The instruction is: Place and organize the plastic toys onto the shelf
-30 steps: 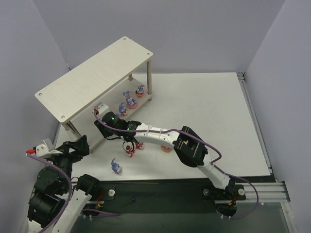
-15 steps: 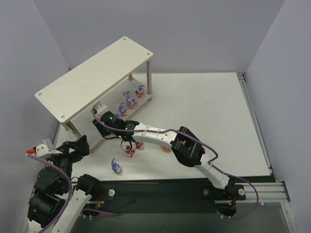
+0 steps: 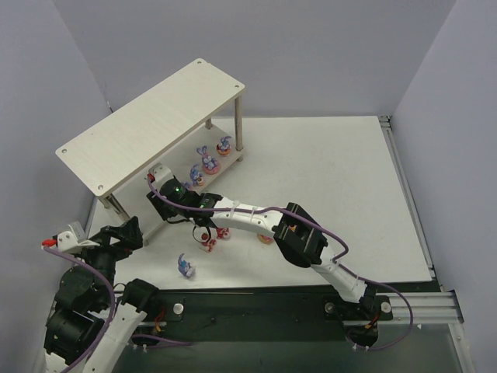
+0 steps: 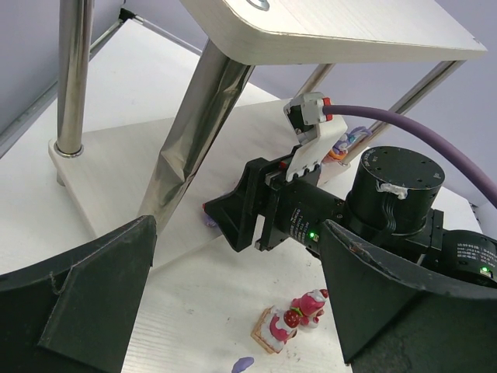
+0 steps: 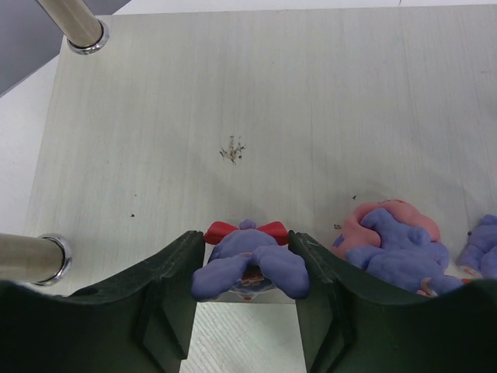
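Observation:
The shelf (image 3: 147, 128) stands at the back left; its lower board (image 5: 233, 93) fills the right wrist view. My right gripper (image 5: 247, 260) reaches in at that board's near edge, opening around a purple bunny (image 5: 248, 268) with a red bow; one finger is on each side of it. Just right of it is a bunny on a pink base (image 5: 392, 241), one of three bunnies on the lower board (image 3: 208, 162). Two strawberry-topped toys (image 4: 291, 317) stand on the table under the right arm. Another bunny (image 3: 185, 266) lies on the table. My left gripper (image 4: 248, 311) hangs open and empty near the shelf's left end.
An orange-pink toy (image 3: 264, 237) sits on the table partly under the right forearm. The shelf's metal legs (image 4: 194, 132) stand close in front of the left gripper. The right arm (image 3: 248, 217) stretches from the table's near right across to the shelf.
The right arm has edged slightly left toward the shelf. The left arm has not moved.

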`<act>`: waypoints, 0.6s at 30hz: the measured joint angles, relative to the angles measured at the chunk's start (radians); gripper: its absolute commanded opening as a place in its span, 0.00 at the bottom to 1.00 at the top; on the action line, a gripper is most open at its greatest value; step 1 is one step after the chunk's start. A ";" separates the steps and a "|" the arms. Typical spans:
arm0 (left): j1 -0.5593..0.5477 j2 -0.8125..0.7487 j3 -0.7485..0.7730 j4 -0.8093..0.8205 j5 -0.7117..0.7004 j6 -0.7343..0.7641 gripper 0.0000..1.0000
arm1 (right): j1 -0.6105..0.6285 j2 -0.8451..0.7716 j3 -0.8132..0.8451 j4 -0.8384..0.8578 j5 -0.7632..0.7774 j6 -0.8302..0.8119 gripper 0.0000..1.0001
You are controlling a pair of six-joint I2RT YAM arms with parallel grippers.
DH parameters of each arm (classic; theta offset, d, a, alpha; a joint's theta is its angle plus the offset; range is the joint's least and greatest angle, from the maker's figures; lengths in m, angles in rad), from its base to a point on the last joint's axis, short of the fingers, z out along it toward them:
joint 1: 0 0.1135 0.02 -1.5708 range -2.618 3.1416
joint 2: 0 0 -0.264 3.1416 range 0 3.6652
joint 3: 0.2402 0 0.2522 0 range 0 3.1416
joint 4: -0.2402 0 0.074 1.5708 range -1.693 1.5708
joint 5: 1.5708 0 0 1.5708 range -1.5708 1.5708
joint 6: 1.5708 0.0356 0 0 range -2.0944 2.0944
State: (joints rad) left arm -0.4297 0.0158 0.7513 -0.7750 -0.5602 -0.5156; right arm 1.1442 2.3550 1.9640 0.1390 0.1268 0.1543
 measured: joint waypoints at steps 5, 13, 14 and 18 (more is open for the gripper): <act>0.000 0.000 0.000 0.000 -0.001 0.000 0.96 | 0.000 0.000 -0.007 0.014 0.000 0.000 0.62; 0.000 0.000 0.000 0.000 -0.005 0.000 0.96 | 0.000 0.000 -0.026 0.037 0.000 0.001 0.70; 0.000 0.000 0.000 0.000 -0.005 0.000 0.96 | 0.000 0.000 -0.027 0.038 0.000 0.001 0.71; 0.000 0.000 0.000 -0.001 -0.007 0.000 0.96 | 0.000 -0.007 -0.052 0.065 -0.002 0.002 0.80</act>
State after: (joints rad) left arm -0.4297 0.0154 0.7513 -0.7757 -0.5674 -0.5159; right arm 1.1442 2.3478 1.9121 0.2043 0.1249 0.1566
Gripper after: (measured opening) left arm 0.956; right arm 0.744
